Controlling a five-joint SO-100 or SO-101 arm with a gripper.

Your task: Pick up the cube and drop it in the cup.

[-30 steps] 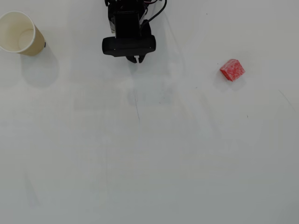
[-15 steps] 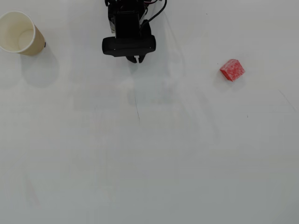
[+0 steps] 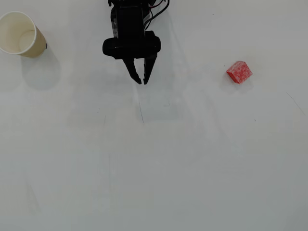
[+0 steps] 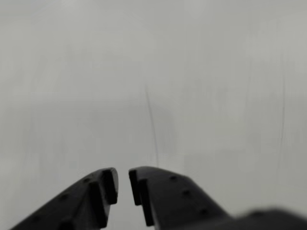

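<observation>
Desk (image 3: pixel 159 163): I see plain white, faint scuffs in the overhead view.
Hand (image 3: pixel 142 82): black; fingertips nearly together, a thin gap between them in my wrist view (image 4: pixel 123 184), nothing pinched.
Cube (image 3: pixel 239 72): red, well right of the hand.
Cup (image 3: pixel 20 34): far upper left, tan.

You see a plain white table (image 3: pixel 154 168) filling the frame, with one thin dark scratch (image 3: pixel 141 113) near centre

Plain white tabletop (image 3: pixel 159 163), faint scuff lines, soft even light — pale shadows
</observation>
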